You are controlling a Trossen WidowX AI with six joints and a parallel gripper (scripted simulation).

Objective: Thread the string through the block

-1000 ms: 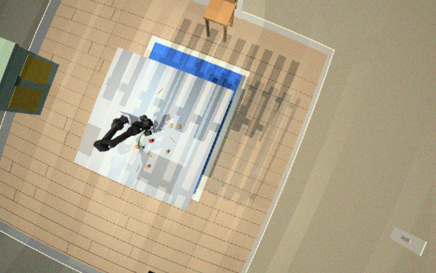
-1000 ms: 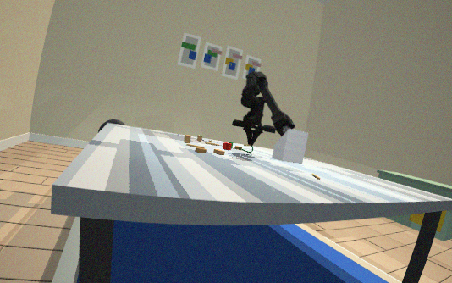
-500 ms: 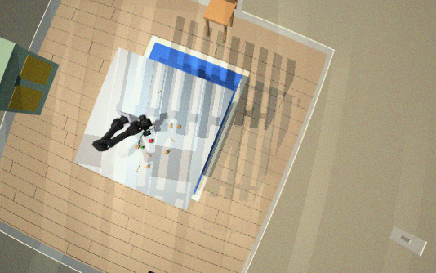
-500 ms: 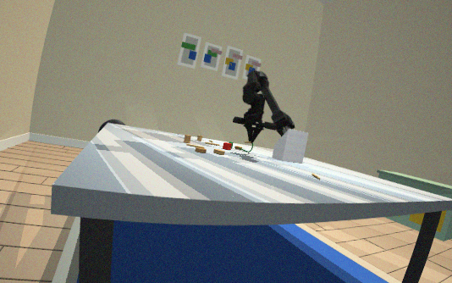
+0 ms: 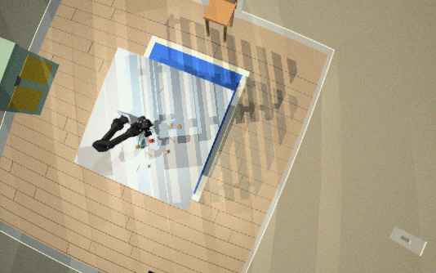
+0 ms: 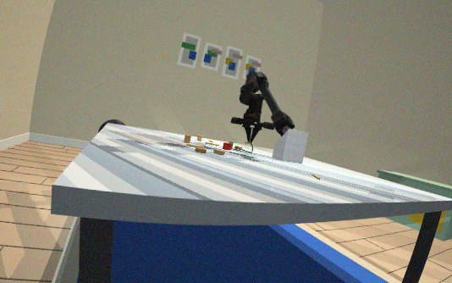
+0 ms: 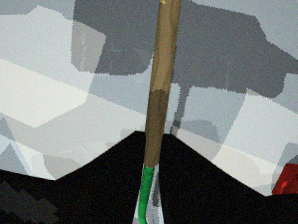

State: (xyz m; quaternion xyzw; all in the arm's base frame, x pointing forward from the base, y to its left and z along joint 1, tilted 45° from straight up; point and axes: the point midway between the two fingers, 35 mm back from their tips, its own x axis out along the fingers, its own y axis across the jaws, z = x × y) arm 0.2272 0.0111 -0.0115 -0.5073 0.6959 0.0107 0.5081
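My gripper (image 6: 250,141) (image 7: 152,143) is shut on the thin wooden stick (image 7: 164,50) and holds it above the table, near the stick's string end. The green string (image 7: 146,187) (image 6: 252,147) (image 5: 140,139) hangs from that end in a curve down to the table. A small round tan piece (image 5: 137,146), probably the button, lies near the string's lower part. A small red block (image 5: 151,140) (image 6: 227,146) stands on the table beside the gripper; its edge shows in the wrist view (image 7: 287,181). Its hole cannot be made out. The gripper is apart from it.
Two tan pieces (image 6: 201,150) (image 6: 218,152) lie beyond the red block. A tan piece (image 5: 166,152) and a yellowish one (image 5: 148,166) lie apart. Loose sticks (image 5: 160,90) (image 5: 171,139) (image 5: 138,167) are scattered. A tall white box (image 6: 290,146) stands near the arm.
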